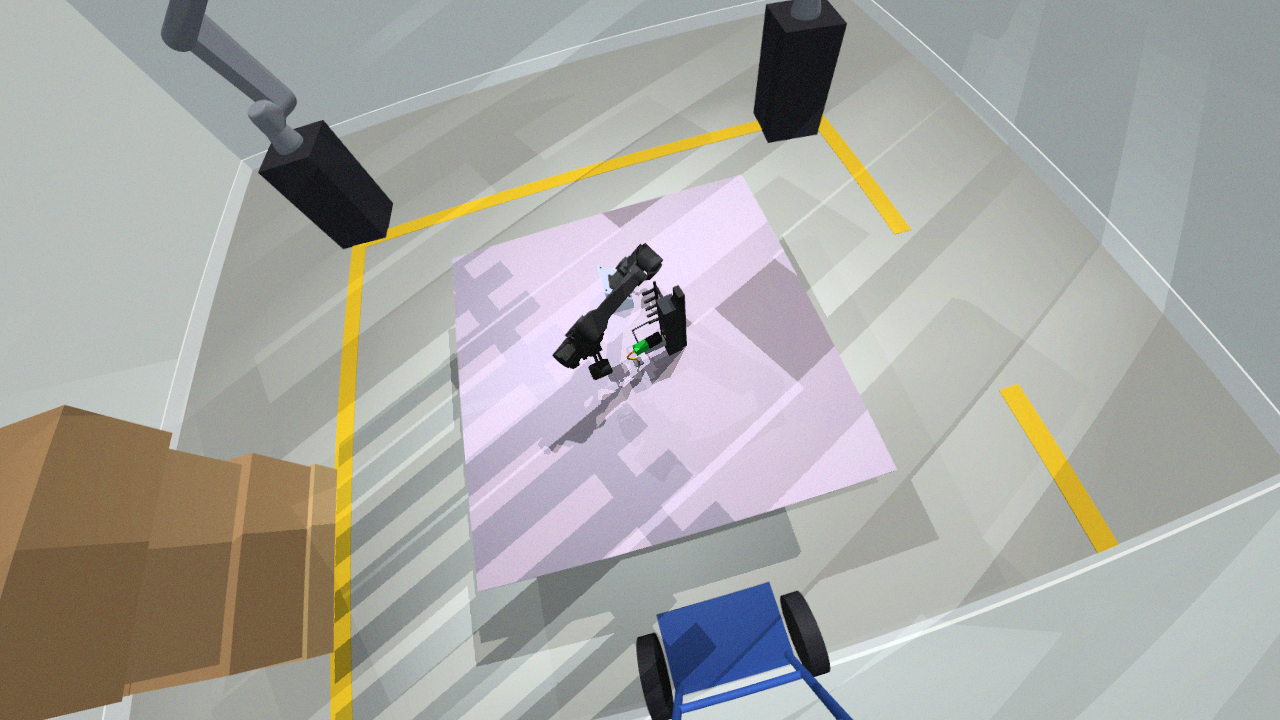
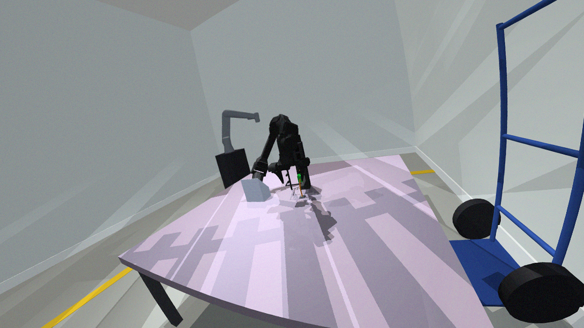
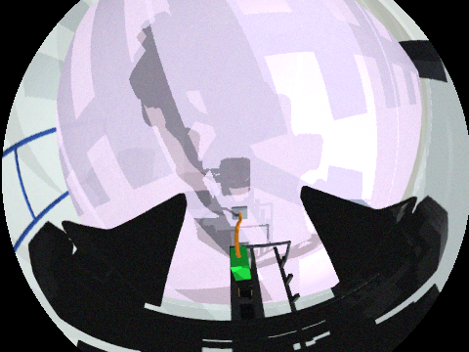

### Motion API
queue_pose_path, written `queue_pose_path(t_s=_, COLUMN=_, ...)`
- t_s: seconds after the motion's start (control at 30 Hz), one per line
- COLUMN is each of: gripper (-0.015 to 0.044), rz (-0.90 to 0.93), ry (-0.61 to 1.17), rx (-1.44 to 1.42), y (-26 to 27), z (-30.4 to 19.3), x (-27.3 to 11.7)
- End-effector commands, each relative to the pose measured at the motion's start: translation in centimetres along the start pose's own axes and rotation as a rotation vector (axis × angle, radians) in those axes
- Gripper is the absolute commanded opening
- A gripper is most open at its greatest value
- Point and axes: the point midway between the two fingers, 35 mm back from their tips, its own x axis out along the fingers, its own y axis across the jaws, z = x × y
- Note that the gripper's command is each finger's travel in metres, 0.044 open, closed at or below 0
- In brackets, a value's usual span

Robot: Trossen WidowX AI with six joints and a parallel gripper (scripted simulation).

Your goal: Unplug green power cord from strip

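Around fingers, top view: lilac tabletop (image 1: 832, 438) (image 2: 369, 235) (image 3: 220, 29) w/ hard-edged shadow stripes; beyond it, gray floor w/ yellow tape, brown boxes (image 1: 187, 555), blue cart (image 1: 729, 631) (image 2: 502, 126) (image 3: 56, 130). Green plug (image 1: 640, 346) (image 2: 299, 176) (image 3: 240, 264) & orange cord (image 1: 631, 355) (image 2: 301, 189) (image 3: 237, 235) just beside gripper (image 1: 606, 360) (image 2: 292, 176) (image 3: 243, 192), by upright black strip (image 1: 673, 322) (image 2: 306, 181) (image 3: 235, 303).

Exterior: pale walls, gray arm on black pedestal (image 2: 233, 167) behind table; bluish block (image 2: 254, 191) on tabletop, off to one side of fingers. Plug near fingers, cord hangs below it.

Wrist: fingers spread wide, nothing pinched. Plug shows in gap between fingers, lower than tips; cord runs up from it in frame. Strip w/ dark sockets continues below plug. Can't tell if plug is fully out or how far from fingers in depth.
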Motion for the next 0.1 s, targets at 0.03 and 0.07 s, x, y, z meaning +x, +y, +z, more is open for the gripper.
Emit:
queue_pose_path(t_s=0.03, gripper=0.044, rz=-0.001, ry=-0.003, rx=-0.007, y=0.02, z=0.11, x=-0.1)
queue_pose_path(t_s=0.07, gripper=0.044, rz=-0.001, ry=-0.003, rx=-0.007, y=0.02, z=0.11, x=-0.1)
